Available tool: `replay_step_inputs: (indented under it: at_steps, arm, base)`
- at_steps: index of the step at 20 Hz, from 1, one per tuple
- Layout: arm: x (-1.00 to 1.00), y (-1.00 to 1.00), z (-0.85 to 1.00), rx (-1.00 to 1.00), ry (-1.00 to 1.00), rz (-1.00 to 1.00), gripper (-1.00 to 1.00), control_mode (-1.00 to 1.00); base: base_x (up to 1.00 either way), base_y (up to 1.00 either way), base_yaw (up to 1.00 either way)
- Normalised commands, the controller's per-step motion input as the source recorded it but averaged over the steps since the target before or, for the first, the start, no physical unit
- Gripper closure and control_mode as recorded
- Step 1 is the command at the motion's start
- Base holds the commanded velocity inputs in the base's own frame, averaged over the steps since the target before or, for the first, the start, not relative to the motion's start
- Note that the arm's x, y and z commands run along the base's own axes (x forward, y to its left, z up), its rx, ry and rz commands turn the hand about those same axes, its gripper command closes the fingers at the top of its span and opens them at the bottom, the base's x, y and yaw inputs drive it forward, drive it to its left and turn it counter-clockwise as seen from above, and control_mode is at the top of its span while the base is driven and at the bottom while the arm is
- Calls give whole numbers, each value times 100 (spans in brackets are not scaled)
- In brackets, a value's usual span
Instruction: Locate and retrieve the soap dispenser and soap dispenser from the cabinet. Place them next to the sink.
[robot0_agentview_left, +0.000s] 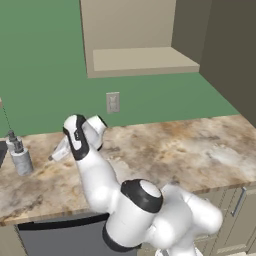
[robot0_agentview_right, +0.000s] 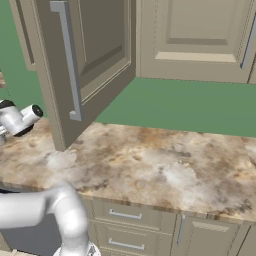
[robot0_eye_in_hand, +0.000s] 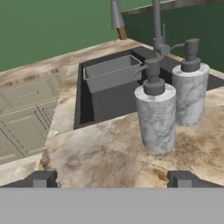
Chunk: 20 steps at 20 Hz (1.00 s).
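Both soap dispensers stand upright on the tabletop (robot0_eye_in_hand: 100, 157) just beside the sink (robot0_eye_in_hand: 109, 92), the nearer soap dispenser (robot0_eye_in_hand: 155, 117) almost touching the farther soap dispenser (robot0_eye_in_hand: 190, 87), and the cabinet (robot0_agentview_left: 140, 60) shelf holds nothing. Your tool (robot0_eye_in_hand: 112, 178) sits low before the nearer bottle with its fingertips (robot0_eye_in_hand: 41, 178) spread wide and nothing between them. If you swing away carelessly, a fingertip could clip that bottle, tipping it into its neighbour or the sink.

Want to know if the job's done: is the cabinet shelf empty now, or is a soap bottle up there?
Empty: the cabinet shelf is bare. Both soap bottles stand upright on the counter beside the sink.
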Motion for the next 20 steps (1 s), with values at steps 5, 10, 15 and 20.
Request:
replay_step_inputs:
  at_steps: [5,10,15,20]
  arm:
    - [-55,-19,45,0,0,-8,-100,-100]
    - [-62,-40,23,0,0,-9,-100,-100]
    - [-54,-52,12,-4,0,-14,-100,-100]
    - [-33,-51,22,-15,0,-17,-100,-100]
  base:
    - [0,0,0]
    - [0,0,0]
    - [0,0,0]
    - [0,0,0]
